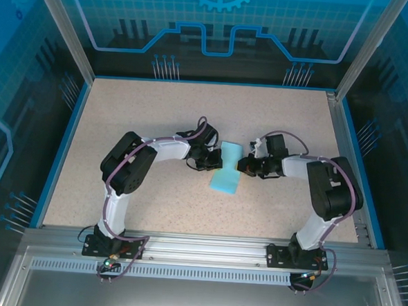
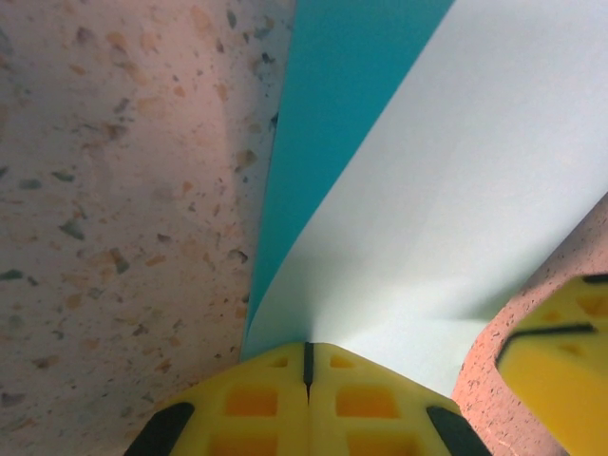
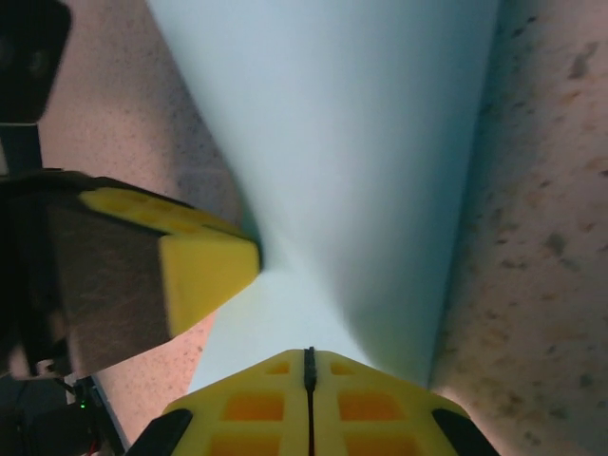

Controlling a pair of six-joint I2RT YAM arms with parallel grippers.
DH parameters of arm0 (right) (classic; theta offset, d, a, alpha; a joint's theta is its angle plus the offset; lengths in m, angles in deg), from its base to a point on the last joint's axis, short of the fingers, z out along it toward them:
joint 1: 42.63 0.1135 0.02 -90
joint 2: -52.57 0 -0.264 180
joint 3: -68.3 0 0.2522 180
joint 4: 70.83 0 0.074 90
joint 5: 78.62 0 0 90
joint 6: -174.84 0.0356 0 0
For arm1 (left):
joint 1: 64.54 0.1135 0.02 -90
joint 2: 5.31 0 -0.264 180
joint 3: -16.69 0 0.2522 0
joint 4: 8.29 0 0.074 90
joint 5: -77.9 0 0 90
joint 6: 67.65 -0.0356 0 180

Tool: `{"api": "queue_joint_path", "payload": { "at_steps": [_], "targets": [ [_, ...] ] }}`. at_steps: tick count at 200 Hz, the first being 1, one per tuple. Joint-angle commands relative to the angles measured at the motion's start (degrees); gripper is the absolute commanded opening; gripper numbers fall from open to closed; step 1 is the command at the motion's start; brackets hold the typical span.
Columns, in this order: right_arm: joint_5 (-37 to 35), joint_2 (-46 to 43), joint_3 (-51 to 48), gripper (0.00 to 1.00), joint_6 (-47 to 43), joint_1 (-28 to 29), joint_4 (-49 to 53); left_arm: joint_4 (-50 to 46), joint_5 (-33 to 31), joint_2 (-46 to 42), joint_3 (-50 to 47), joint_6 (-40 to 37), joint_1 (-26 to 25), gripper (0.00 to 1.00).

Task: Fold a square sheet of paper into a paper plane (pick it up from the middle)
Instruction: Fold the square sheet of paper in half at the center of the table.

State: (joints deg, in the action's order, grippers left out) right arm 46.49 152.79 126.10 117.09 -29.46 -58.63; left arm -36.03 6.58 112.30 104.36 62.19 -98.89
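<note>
From the near edge of the table (image 1: 158, 108), both arms are bending inward and meeting at its middle. The left gripper (image 1: 205, 160) and the right gripper (image 1: 248, 166) are facing each other, and the square sheet of paper (image 1: 226, 172) is sitting between them, near the table's centre.

The left gripper's yellow fingers (image 2: 256, 408) are pressing together with no gap, and the sheet's edge is running straight into their seam. The right gripper's fingers (image 3: 370, 399) are doing the same from the opposite edge, so each is clamping the paper at mid-edge.

The sheet is narrowing to a waist between them and flaring out toward the near and far ends. I cannot tell whether those ends are resting on the table or hanging just above it.

This paper is looking very light, thin and floppy. It is likely to sag, crease wherever it is pinched, and tear if the two grips pull apart. The middle of each side seems the sensible hold, since it is lining up a centre crease.
</note>
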Motion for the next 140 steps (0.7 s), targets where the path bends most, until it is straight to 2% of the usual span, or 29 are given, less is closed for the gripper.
{"api": "queue_joint_path", "payload": {
  "at_steps": [1, 35, 88, 140],
  "targets": [
    [-0.16, 3.16, 0.8, 0.07, -2.32, -0.85, 1.46, -4.93, -2.2, 2.22, 0.17, -1.71, -0.39, 0.0],
    [-1.21, 5.43, 1.47, 0.07, -3.38, -0.94, 3.49, -5.27, -2.39, 2.03, 0.09, -1.95, -0.37, 0.0],
    [2.64, 0.97, 5.95, 0.07, -2.72, -1.92, 5.43, -5.62, -2.59, 2.14, 0.27, -2.04, -0.37, 0.0],
    [2.12, 5.5, 9.57, 0.07, -2.89, -2.81, 5.52, -5.53, -2.5, 2.13, 0.27, -1.95, -0.38, 0.0]
  ]
}}
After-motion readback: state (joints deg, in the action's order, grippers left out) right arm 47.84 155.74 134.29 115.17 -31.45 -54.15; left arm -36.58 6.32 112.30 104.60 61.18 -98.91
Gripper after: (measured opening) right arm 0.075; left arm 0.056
